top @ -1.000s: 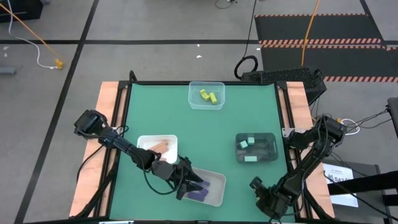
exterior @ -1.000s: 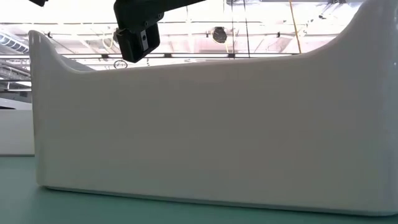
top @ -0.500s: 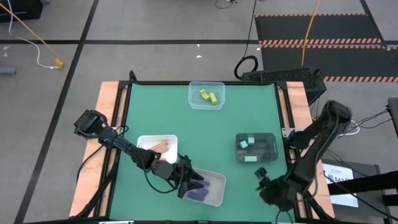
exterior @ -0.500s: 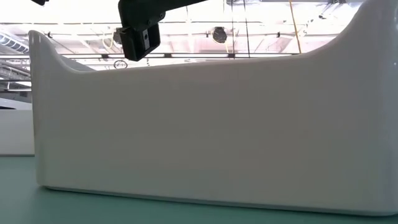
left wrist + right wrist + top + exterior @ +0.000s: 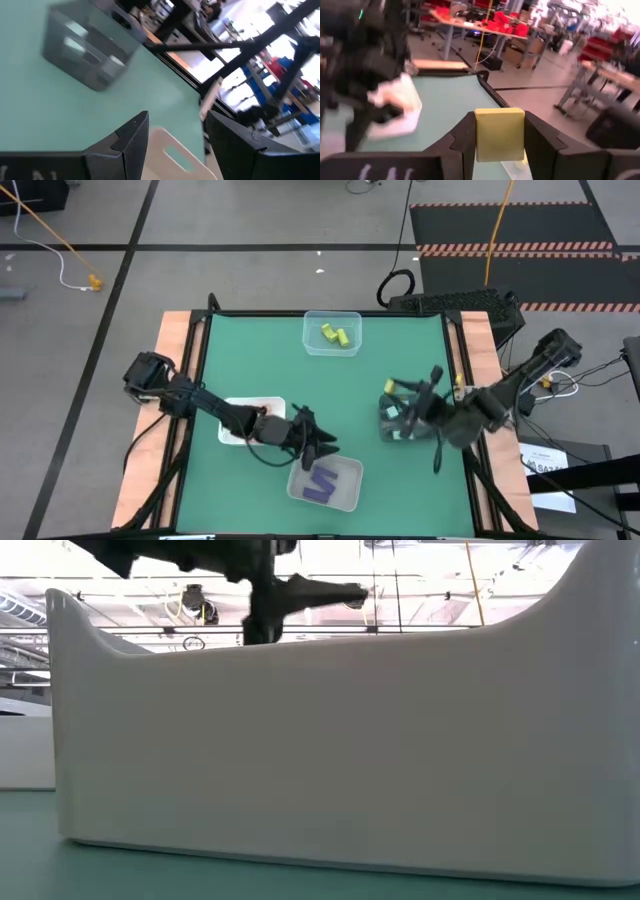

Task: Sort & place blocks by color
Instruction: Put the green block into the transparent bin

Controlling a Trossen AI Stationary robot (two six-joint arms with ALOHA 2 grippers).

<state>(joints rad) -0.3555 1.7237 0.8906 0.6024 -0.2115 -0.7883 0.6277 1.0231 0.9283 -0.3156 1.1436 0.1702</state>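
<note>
Overhead, the green table (image 5: 330, 395) sits in a wooden frame on a grey floor, with a black-and-orange striped mat (image 5: 510, 230) behind it and an orange cable (image 5: 50, 230) trailing off at the far left.

Four containers stand on the table. A clear tray (image 5: 332, 333) at the far edge holds two yellow blocks (image 5: 336, 335). A dark tray (image 5: 410, 418) on the right holds mint blocks (image 5: 402, 434). A white tray (image 5: 250, 423) on the left is partly covered by the left arm, so its contents cannot be made out. A second white tray (image 5: 326, 483) at the near edge holds purple blocks (image 5: 322, 484).

The left gripper (image 5: 318, 442) hangs just above the far rim of the purple blocks' tray, its fingers (image 5: 131, 137) spread apart with nothing between them.

The right gripper (image 5: 398, 395) is over the dark tray's far-left corner. In its wrist view its fingers (image 5: 465, 135) are clenched on a yellow block (image 5: 499, 134), one on each side.

From table height, a tall white tray wall (image 5: 330, 740) fills nearly the whole view, with a dark arm part (image 5: 260, 585) above it against a bright ceiling with beams and lights. The right wrist view shows workbenches with red bins (image 5: 505, 22) in the room beyond.
</note>
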